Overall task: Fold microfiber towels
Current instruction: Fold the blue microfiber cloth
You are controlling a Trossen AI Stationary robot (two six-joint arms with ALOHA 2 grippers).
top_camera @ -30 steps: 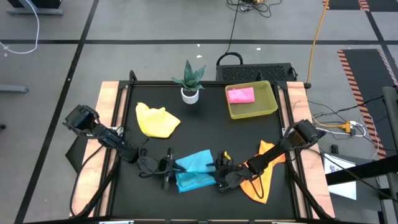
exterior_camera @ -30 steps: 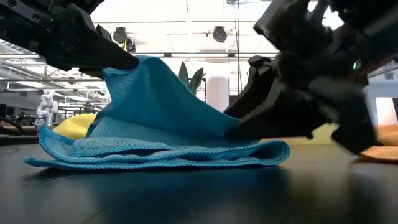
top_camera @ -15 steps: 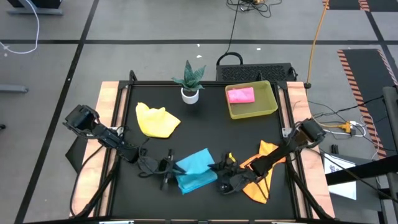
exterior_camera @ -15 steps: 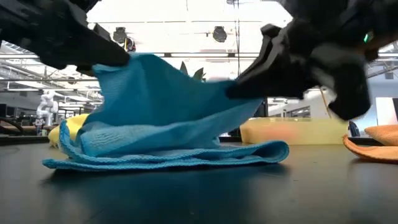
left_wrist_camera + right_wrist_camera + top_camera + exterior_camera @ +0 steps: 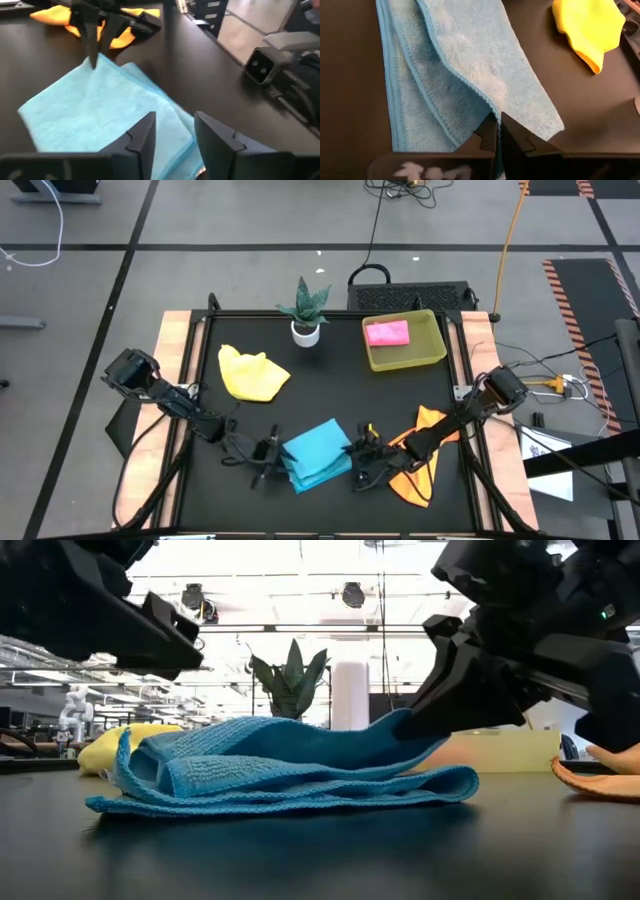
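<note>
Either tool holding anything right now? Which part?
Right tool is shut on the light blue microfiber towel, pinching its top layer's edge. Left tool is open, holding nothing.

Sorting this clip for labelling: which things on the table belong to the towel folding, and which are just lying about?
Part of the job:
- blue towel, folded, right hand shut on its corner, left hand open beside it
- yellow towel
- orange towel, under the right arm
- pink towel, in the tray

Lying about:
- tray
- potted plant
</note>
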